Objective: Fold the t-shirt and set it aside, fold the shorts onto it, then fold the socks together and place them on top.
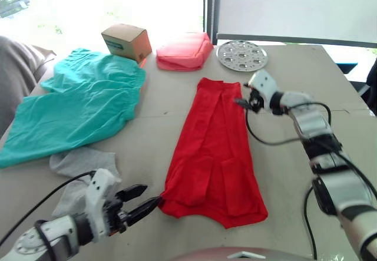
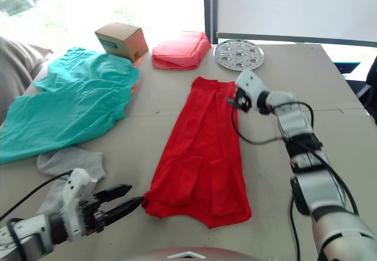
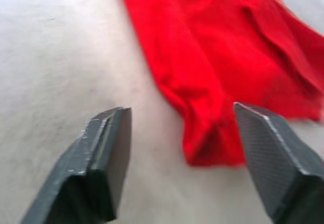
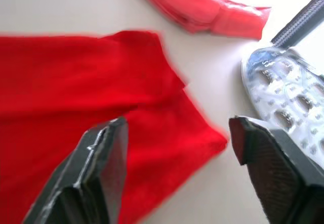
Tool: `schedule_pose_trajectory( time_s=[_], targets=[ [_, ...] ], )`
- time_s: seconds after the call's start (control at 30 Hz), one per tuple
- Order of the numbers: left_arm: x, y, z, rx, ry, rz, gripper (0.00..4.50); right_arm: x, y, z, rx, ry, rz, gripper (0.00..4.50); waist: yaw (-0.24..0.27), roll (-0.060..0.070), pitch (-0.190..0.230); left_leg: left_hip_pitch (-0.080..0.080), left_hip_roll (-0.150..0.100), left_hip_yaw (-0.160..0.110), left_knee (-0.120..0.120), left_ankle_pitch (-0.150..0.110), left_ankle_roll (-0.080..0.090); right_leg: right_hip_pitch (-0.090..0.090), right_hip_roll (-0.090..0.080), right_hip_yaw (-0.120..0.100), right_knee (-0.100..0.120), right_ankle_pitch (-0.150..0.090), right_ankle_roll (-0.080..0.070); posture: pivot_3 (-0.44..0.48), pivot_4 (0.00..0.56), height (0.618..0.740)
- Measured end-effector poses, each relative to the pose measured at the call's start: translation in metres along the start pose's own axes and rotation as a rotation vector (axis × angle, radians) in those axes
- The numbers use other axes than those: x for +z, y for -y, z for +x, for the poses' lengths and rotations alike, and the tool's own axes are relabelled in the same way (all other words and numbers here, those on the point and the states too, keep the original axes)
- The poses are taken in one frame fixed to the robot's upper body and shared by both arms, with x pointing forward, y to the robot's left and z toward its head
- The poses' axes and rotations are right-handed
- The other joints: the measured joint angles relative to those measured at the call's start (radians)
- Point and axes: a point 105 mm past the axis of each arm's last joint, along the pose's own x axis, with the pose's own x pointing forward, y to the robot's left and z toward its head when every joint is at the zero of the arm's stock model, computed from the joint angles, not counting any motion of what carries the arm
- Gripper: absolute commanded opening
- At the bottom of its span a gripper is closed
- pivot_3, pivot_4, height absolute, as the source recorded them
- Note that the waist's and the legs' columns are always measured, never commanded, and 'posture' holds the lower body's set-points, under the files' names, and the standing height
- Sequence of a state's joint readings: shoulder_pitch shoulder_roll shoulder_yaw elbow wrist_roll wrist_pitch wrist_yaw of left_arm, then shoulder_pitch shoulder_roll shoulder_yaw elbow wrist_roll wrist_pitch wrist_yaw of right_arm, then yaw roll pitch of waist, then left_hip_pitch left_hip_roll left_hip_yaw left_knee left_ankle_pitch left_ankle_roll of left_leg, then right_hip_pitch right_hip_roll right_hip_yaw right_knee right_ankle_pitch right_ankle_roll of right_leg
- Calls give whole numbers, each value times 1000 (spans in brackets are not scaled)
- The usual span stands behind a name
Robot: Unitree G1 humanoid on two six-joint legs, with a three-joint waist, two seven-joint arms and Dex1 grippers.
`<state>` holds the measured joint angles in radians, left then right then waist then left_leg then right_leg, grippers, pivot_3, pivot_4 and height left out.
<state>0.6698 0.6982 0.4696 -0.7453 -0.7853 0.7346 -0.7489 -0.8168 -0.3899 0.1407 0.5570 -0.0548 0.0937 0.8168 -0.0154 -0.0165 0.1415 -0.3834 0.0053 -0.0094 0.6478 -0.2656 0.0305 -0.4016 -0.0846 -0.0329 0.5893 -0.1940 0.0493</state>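
Note:
The t-shirt [image 1: 212, 155] is bright red and lies on the table folded lengthwise into a long strip, hem end far, collar end near. My left gripper [image 1: 143, 204] is open just off the shirt's near left corner [image 3: 207, 143], low over the table. My right gripper [image 1: 245, 103] is open at the shirt's far right edge [image 4: 167, 133], with nothing between its fingers. The teal-green shorts [image 1: 82, 105] are spread out at the left of the table. The light grey socks [image 1: 79, 164] lie crumpled below the shorts, just beyond my left arm.
A cardboard box [image 1: 126, 41], a coral-pink padded pouch [image 1: 184, 52] and a round perforated metal plate [image 1: 241, 55] stand along the table's far edge. Grey cloth [image 1: 15, 72] rises beside the table's left side. Bare table [image 1: 294, 172] lies right of the shirt.

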Motion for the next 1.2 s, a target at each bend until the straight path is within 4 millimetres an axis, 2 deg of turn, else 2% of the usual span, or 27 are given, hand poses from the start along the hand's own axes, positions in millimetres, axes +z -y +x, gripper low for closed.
schedule_pose_trajectory(
  time_s=[0.03,0.07,0.1,0.13,0.2,0.33,0.53,0.73,0.87,1.0,1.1,1.2],
  targets=[
    [2,1,-1,-61,0,22,3514,-4,-15,-17,57,11,3,3453,-9,0,1,1,1,5,0,0,0,1,0,3,0,-1,2,0,150,739],
    [11,0,-7,-141,-27,161,3514,-9,-45,-65,134,26,-102,3453,15,1,3,-4,0,3,1,1,-1,-3,0,-3,0,-2,3,0,150,739],
    [7,-11,-14,-159,-76,239,3514,-17,-78,-99,237,-8,-142,3453,29,0,-1,3,1,5,-1,-1,0,2,0,-1,1,-6,3,0,150,739],
    [6,-15,-15,-180,-93,296,3585,-19,-92,-114,281,-26,-157,3980,29,1,-1,4,1,5,-1,-1,0,2,-1,-1,0,-6,4,0,150,739],
    [6,-19,-13,-243,-112,447,3585,-18,-118,-139,360,-51,-209,4474,25,2,1,3,5,9,0,-3,-4,-1,-3,0,0,-7,4,0,150,739],
    [-6,-28,-6,-318,-134,671,3585,-27,-152,-171,442,-70,-328,4474,22,-7,-2,3,12,18,1,-4,-5,-3,-5,-3,-3,-7,5,0,150,739],
    [-17,-18,9,-403,-93,799,3585,-39,-182,-187,463,-32,-479,4474,36,-14,-2,2,13,21,1,-3,0,-6,-4,-2,0,-6,4,0,150,739],
    [-20,-18,22,-397,-50,910,3585,-56,-204,-201,486,-33,-530,4474,37,-15,-2,3,15,25,1,-4,1,-6,-4,-1,0,-6,4,0,150,739],
    [-13,-23,26,-368,-22,1006,3585,-59,-208,-205,460,-22,-584,4474,38,-15,-3,4,16,27,2,-4,-1,-6,-4,0,0,-6,4,0,150,739],
    [-6,-26,31,-332,14,1074,3585,-58,-209,-202,402,2,-643,4474,39,-21,-7,5,17,27,1,-4,1,-6,-3,0,1,-6,4,0,150,739],
    [-3,-23,38,-300,66,1055,3585,-55,-207,-190,325,31,-681,4474,32,-24,-9,6,19,29,2,-4,1,-6,-2,-1,1,-6,4,0,150,739],
    [-7,-21,37,-301,61,1023,3585,-53,-208,-183,296,48,-703,4474,26,-24,-9,7,21,32,2,-4,0,-7,-3,-1,1,-6,4,0,150,739]
  ],
)
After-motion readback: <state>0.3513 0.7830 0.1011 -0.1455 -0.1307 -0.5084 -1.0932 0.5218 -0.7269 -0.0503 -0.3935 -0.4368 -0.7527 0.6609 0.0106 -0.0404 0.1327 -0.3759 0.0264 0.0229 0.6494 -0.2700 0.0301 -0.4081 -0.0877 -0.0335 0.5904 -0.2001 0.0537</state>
